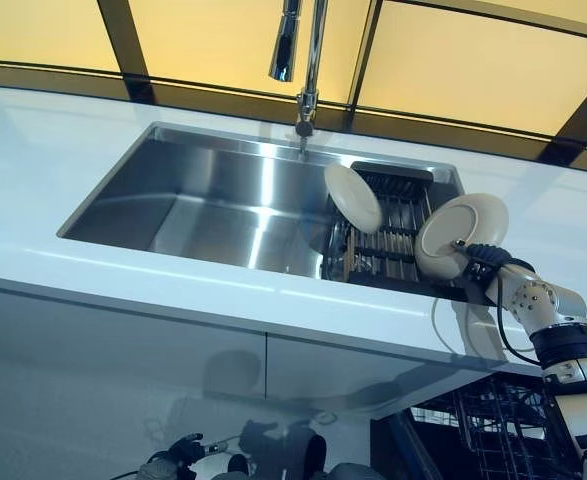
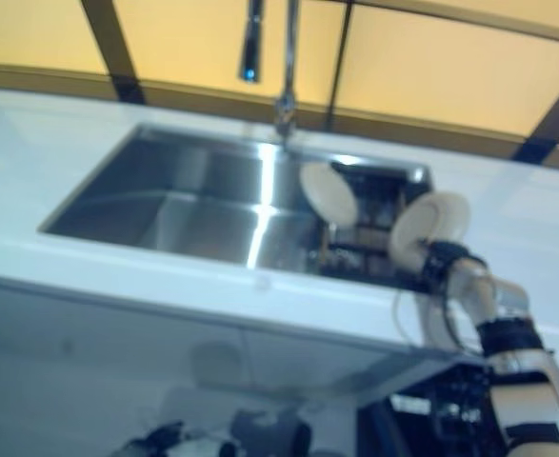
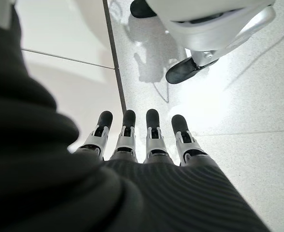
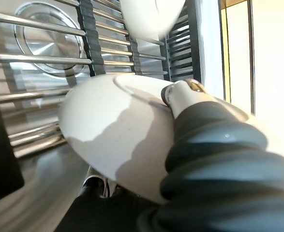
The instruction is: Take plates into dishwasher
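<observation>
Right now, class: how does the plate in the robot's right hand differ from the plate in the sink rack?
The held plate is pinched by the right hand at the sink's right edge; the rack plate leans tilted in the drying rack, untouched. The held plate shows its base ring. Both are round and cream-white.

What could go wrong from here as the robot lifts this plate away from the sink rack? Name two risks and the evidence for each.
1. The right hand pinches the held plate only at its lower rim, so the plate might tilt or slip out.
2. A second plate leans in the drying rack close beside it, and the sink edge lies just below; a careless swing could knock either.

The left hand hangs low, too far to help.
</observation>
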### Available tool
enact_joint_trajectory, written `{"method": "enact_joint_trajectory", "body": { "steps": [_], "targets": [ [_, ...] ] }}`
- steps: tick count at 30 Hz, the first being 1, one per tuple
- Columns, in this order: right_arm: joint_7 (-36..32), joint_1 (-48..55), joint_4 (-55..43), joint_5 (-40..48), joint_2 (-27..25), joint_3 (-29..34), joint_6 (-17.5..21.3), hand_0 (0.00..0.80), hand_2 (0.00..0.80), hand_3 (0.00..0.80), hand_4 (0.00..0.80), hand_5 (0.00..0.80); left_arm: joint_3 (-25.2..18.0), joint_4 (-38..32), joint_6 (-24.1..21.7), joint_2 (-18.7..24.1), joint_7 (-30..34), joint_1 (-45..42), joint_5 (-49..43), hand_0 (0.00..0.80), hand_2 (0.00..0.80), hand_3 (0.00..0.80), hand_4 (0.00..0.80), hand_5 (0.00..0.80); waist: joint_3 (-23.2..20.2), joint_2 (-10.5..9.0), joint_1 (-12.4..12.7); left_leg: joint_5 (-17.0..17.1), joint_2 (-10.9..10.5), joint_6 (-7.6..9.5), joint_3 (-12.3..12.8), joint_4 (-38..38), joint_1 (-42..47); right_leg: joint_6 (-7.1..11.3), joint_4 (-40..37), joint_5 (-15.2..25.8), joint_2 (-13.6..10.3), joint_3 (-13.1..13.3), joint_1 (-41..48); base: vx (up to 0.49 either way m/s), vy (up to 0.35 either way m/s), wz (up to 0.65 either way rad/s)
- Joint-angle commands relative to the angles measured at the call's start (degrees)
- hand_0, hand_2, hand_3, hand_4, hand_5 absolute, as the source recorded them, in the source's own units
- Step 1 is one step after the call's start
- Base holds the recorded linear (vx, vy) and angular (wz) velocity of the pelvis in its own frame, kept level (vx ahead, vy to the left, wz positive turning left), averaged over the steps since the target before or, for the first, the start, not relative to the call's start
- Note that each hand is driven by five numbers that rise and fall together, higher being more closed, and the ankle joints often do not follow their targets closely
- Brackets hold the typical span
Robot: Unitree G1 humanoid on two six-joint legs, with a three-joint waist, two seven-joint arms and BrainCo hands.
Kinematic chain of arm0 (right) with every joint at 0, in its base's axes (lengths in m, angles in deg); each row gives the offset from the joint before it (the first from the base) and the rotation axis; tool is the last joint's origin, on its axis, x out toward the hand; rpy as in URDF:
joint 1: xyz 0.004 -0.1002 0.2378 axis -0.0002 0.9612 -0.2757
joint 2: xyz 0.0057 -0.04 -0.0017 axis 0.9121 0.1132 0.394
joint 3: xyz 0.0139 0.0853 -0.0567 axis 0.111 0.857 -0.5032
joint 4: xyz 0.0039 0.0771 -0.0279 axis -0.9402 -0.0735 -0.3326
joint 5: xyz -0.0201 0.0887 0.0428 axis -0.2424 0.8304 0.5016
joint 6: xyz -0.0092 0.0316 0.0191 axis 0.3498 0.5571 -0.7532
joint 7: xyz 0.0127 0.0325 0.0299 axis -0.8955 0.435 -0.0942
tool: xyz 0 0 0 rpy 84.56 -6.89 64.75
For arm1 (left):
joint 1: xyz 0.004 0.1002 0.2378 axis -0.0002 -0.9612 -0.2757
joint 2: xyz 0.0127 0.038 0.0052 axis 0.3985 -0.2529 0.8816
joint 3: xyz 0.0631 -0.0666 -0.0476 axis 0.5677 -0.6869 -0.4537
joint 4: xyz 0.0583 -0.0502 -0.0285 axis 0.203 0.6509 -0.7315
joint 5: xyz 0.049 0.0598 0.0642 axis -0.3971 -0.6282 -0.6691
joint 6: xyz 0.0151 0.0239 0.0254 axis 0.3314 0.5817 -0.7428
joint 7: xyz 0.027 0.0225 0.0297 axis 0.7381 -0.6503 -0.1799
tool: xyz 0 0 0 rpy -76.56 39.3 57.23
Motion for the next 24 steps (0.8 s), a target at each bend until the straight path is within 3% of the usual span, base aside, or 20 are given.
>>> {"method": "enact_joint_trajectory", "body": {
  "steps": [1,4,19,24],
  "targets": [
    [1.46,-7.15,2.15,-3.25,-0.34,-0.12,4.14,0.703,0.703,0.703,0.703,0.703,3.00,-0.23,-0.19,0.74,-0.34,2.99,1.42,0.000,0.000,0.000,0.000,0.000,0.69,0.34,1.43,-8.19,-4.70,5.60,2.57,1.63,-1.19,-0.45,4.32,-8.95,1.65,3.12,0.78,0.000,0.000,0.00],
    [1.45,-7.03,1.83,-5.17,-0.36,-0.07,4.75,0.800,0.800,0.800,0.800,0.800,2.91,-0.19,-0.05,0.62,-0.35,3.14,1.63,0.000,0.000,0.000,0.000,0.000,0.71,0.47,1.30,-8.14,-4.70,5.58,2.63,1.62,-1.26,-0.44,4.35,-8.91,1.63,3.17,0.65,0.000,0.000,0.00],
    [1.85,-6.93,-4.32,-21.35,-0.82,-1.29,8.74,0.800,0.800,0.800,0.800,0.800,2.86,-0.40,-0.17,-0.08,-0.58,2.65,1.50,0.000,0.000,0.000,0.000,0.000,0.62,0.83,0.91,-8.23,-4.81,5.67,2.79,1.44,-1.14,-0.39,4.28,-9.13,1.52,3.38,0.66,0.000,0.000,0.00],
    [2.62,-6.43,-8.87,-26.73,-0.82,-1.39,12.17,0.800,0.800,0.800,0.800,0.800,2.62,-0.33,-0.34,-0.19,-0.50,2.65,1.54,0.000,0.000,0.000,0.000,0.000,0.56,0.99,0.68,-8.26,-4.82,5.77,2.90,1.42,-1.22,-0.24,4.39,-9.14,1.49,3.45,0.45,0.000,0.000,0.00]
  ]
}}
